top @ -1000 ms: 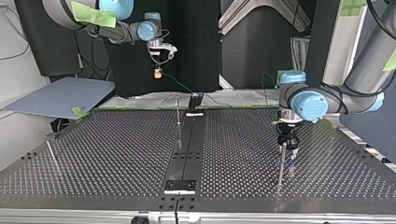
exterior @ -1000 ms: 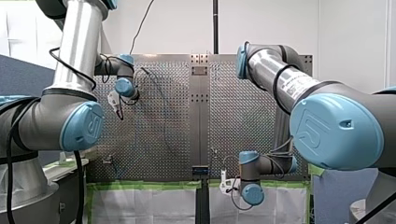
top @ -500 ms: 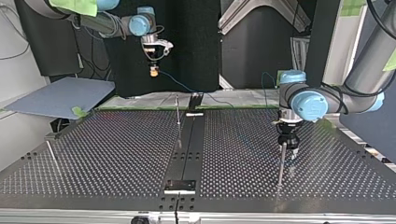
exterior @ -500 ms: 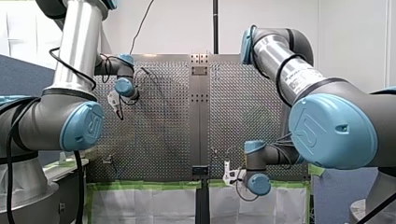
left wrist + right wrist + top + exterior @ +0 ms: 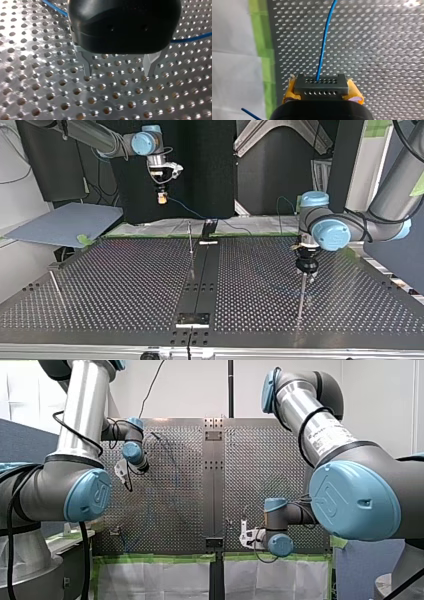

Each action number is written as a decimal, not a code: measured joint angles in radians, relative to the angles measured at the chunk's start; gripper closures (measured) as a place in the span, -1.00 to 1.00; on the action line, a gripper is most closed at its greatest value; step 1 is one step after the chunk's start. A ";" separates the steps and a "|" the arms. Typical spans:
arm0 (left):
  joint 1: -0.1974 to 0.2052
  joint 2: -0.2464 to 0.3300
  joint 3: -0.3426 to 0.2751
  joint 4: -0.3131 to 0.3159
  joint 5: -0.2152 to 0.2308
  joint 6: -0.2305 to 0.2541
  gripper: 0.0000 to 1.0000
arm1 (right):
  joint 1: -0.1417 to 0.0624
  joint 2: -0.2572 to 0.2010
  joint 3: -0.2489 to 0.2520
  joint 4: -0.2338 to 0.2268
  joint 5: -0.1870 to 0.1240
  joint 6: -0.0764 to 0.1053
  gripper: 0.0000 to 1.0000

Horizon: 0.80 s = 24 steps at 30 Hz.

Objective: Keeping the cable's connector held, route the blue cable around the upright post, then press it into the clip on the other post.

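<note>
My right gripper (image 5: 322, 96) is shut on a dark connector (image 5: 321, 87) with rows of holes, held between yellow pads (image 5: 289, 91). The blue cable (image 5: 324, 42) leaves the connector and runs out over the perforated plate. In the top view this gripper (image 5: 161, 196) hangs high at the back left, and the cable (image 5: 186, 210) drops toward the table's far edge. My left gripper (image 5: 118, 73) stands open close over the plate, its metal fingers (image 5: 87, 66) with nothing between them. In the top view it (image 5: 306, 274) hovers at the top of a thin upright post (image 5: 300, 301).
A second thin post (image 5: 190, 240) stands near the table's middle strip, and a third (image 5: 55, 287) at the top view's left. The blue cable (image 5: 192, 38) passes behind my left gripper's body. Green tape (image 5: 263, 50) lines the plate's edge.
My right arm has carried the connector toward the top view's left and a little higher; in the front view its wrist has shifted right and up. My left arm has barely moved.
</note>
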State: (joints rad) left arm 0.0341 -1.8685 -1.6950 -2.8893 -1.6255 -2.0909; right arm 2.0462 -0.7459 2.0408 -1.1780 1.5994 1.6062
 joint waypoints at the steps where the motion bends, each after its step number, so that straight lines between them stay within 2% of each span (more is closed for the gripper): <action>1: 0.001 0.000 0.000 -0.007 0.001 -0.008 -0.98 | 0.000 -0.007 0.000 -0.002 -0.004 0.000 1.00; 6: 0.002 0.000 0.000 -0.043 -0.003 -0.049 -0.98 | -0.001 -0.031 0.000 -0.006 -0.020 -0.001 1.00; 19: 0.017 0.000 -0.003 -0.061 0.052 -0.169 -0.98 | -0.001 -0.033 0.000 -0.006 -0.025 -0.004 1.00; 24: 0.033 0.001 -0.028 -0.046 0.078 -0.212 -0.98 | -0.001 -0.033 0.000 -0.006 -0.028 -0.006 1.00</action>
State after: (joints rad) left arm 0.0667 -1.8679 -1.7230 -2.9349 -1.5470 -2.3032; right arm 2.0454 -0.7787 2.0412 -1.1844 1.5716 1.6001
